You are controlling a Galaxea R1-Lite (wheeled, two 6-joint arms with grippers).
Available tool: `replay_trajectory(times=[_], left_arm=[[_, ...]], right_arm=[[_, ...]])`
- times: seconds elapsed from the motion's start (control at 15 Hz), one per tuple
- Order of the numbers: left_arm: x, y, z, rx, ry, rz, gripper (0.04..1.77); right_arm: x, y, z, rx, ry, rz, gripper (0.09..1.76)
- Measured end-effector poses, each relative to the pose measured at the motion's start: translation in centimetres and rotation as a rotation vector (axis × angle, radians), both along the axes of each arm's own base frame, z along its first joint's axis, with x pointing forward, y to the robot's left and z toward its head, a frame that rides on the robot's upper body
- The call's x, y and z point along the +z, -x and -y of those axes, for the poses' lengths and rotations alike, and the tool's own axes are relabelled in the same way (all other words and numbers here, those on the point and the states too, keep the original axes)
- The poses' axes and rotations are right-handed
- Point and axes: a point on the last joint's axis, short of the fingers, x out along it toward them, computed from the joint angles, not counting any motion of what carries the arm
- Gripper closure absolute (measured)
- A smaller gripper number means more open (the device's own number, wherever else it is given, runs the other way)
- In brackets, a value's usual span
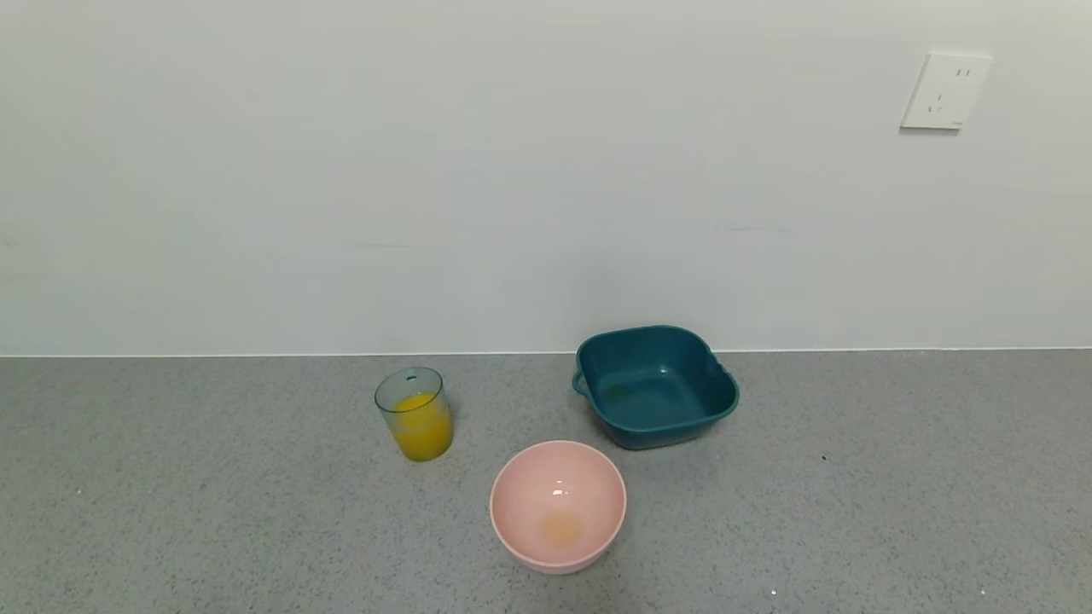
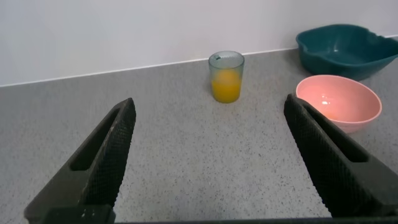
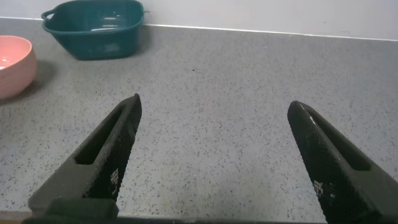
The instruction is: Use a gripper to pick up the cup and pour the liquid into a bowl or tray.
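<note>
Inspector A: Starting at the left. The left pincer (image 2: 208, 155) is spread wide and holds nothing; the cup (image 1: 414, 414) stands upright on the grey surface (image 1: 171, 495), well ahead of it and roughly centred in the gap in the left wrist view. The liquid (image 1: 422, 432) fills a little over half of the cup.

Inspector B: Risks there?

Inspector A: In my judgement, tipping. The cup is narrow, has no handle and carries a fair load. A finger (image 2: 99, 162) meeting its wall before closing could knock it over and spill on the surface. A grip too near the rim could also let it swing or slip.

Inspector B: Moving right.

Inspector A: The pink bowl (image 1: 558, 505) sits nearer the robot than the cup and to its right, apart from it. A pale orange film shows at its bottom. The teal basin (image 1: 655, 385) stands behind the bowl, close to it, near the wall (image 1: 512, 170). A pour begun short of the bowl's rim would likely miss.

Inspector B: Room to move?

Inspector A: Bare surface all around the cup; the wall limits travel behind. The right pincer (image 3: 211, 158) is also wide open and empty, over bare surface to the right of the basin, out of the way.
</note>
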Motion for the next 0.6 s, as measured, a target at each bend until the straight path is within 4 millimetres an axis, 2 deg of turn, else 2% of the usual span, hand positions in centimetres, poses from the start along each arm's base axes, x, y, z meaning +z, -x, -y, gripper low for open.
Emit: replay_trajectory(times=[0.13, 0.27, 0.6], left_arm=[[1.8, -1.9, 0.0, 0.002, 0.000, -0.067, 0.09], [3.5, -4.8, 0.0, 0.001, 0.001, -0.156, 0.09], [4.9, -12.0, 0.0, -0.003, 0.002, -0.355, 0.09]], right_arm=[[0.0, 0.0, 0.0, 0.000, 0.000, 0.000, 0.14], [0.0, 0.0, 0.0, 0.000, 0.000, 0.000, 0.14], [0.0, 0.0, 0.0, 0.000, 0.000, 0.000, 0.14]])
